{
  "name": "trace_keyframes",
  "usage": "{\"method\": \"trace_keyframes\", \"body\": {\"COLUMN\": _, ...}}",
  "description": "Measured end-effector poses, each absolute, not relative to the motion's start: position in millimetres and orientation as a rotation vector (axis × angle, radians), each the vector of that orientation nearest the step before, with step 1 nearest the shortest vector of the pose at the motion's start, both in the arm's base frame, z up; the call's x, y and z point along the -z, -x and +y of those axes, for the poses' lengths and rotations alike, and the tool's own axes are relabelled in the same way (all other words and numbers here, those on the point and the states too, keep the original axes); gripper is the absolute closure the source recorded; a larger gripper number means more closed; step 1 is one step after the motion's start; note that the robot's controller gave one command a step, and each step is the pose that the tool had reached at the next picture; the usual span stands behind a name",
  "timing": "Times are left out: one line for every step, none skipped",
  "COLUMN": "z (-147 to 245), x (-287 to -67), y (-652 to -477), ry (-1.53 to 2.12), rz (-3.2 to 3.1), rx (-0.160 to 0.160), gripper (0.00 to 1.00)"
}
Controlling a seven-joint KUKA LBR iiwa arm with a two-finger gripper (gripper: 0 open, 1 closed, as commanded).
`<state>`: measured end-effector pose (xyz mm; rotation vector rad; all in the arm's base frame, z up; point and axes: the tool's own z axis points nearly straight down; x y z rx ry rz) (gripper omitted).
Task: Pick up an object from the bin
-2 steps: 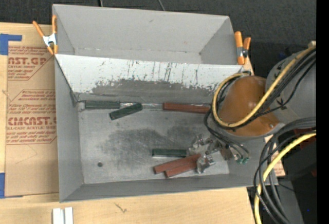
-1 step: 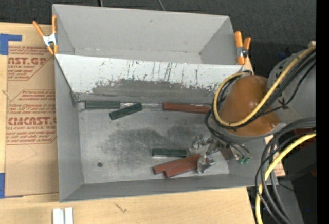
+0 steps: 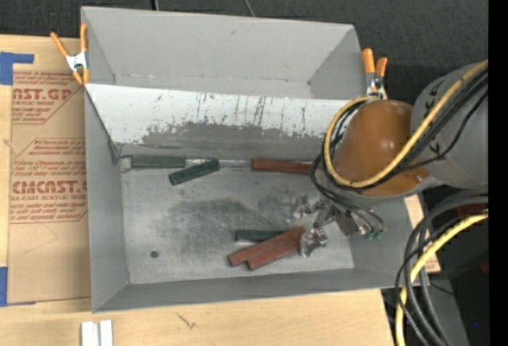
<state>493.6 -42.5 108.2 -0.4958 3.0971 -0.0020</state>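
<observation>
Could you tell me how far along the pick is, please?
Done: the hand is down in the bin, at the right end of the red-brown sticks lying near the front wall, beside a dark green stick. In hand: the grasp; whether it grips one I cannot tell. Left: the lift, since the sticks lie on the floor.

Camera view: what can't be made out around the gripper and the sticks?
- Gripper: whether it touches the brown sticks at their right end; too small and cluttered.
- Dark green stick: right end hidden behind the brown sticks.
- Reddish stick at the back wall: right end hidden by the arm's cables.
</observation>
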Motion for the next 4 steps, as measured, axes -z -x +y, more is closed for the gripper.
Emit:
{"method": "trace_keyframes", "body": {"z": -58, "x": -198, "y": -501.2, "ry": 0.486, "rz": 3.103, "rx": 0.000, "gripper": 1.00}}
{"method": "trace_keyframes", "body": {"z": -58, "x": -198, "y": -501.2, "ry": 0.486, "rz": 3.103, "rx": 0.000, "gripper": 1.00}}
{"method": "trace_keyframes", "body": {"z": -63, "x": -186, "y": -491.5, "ry": 0.374, "rz": 3.116, "rx": -0.001, "gripper": 1.00}}
{"method": "trace_keyframes", "body": {"z": -71, "x": -231, "y": -507.0, "ry": 0.579, "rz": 3.090, "rx": -0.001, "gripper": 1.00}}
